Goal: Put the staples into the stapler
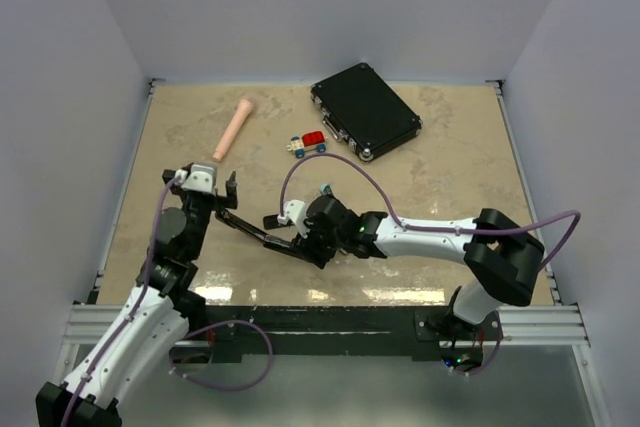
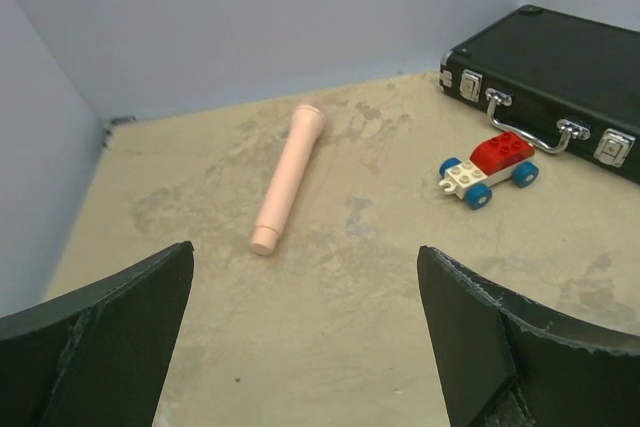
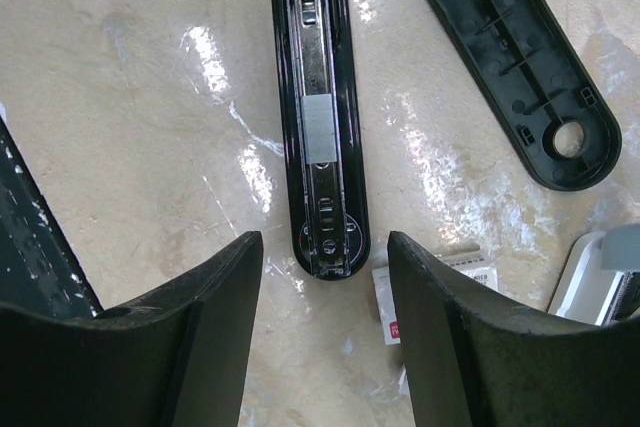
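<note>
The stapler [image 3: 318,67] lies swung open on the table, its magazine rail facing up. A small grey strip, the staples [image 3: 321,130], sits in that rail near the middle. The stapler's black cover [image 3: 510,57] lies flat to the right. My right gripper [image 3: 325,252] hovers open just over the rail's near end, with nothing between its fingers. A tiny white cardboard box [image 3: 440,287] lies by the right finger. In the top view the stapler [image 1: 252,230] stretches between my right gripper [image 1: 298,232] and my left gripper [image 1: 199,197]. The left gripper [image 2: 305,277] is open wide over bare table.
A pink cylinder [image 2: 288,177] lies ahead of the left gripper. A red, white and blue toy car [image 2: 490,169] stands beside a closed black case [image 2: 560,77] at the back. White walls enclose the table [image 1: 450,187].
</note>
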You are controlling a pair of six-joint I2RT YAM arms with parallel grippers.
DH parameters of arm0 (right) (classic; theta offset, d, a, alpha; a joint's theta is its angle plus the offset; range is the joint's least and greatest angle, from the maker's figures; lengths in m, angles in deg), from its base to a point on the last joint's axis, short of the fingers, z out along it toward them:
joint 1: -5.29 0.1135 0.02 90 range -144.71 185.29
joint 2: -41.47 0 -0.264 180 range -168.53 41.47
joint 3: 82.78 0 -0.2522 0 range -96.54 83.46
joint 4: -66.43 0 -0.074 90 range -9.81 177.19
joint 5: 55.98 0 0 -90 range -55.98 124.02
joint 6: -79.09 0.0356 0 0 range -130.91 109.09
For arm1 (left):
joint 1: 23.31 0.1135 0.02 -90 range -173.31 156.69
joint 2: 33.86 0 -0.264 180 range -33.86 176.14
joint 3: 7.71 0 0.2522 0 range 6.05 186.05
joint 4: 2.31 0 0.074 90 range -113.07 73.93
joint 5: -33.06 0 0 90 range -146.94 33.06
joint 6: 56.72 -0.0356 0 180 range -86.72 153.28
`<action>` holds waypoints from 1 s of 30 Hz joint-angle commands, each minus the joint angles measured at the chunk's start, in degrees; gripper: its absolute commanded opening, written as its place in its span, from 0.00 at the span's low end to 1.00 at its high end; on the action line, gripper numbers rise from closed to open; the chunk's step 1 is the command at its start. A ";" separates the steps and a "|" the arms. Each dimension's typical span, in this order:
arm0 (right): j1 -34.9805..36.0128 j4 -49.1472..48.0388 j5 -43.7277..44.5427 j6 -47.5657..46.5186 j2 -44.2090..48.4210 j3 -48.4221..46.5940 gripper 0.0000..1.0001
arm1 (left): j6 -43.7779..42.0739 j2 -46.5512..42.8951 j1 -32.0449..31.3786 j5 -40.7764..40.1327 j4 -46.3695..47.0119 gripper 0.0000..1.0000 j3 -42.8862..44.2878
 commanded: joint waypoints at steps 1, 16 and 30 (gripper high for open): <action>0.12 -2.85 2.65 2.23 -0.18 -1.40 0.57 | 14.14 5.38 0.25 -2.98 -7.15 0.98 7.13; 0.12 1.81 3.44 1.36 -2.47 -2.90 0.36 | 35.07 9.34 0.78 -10.19 -26.84 0.90 10.74; 0.20 -3.99 1.42 -0.31 -4.23 -4.48 0.05 | 40.70 17.52 11.49 2.71 -24.58 0.91 8.55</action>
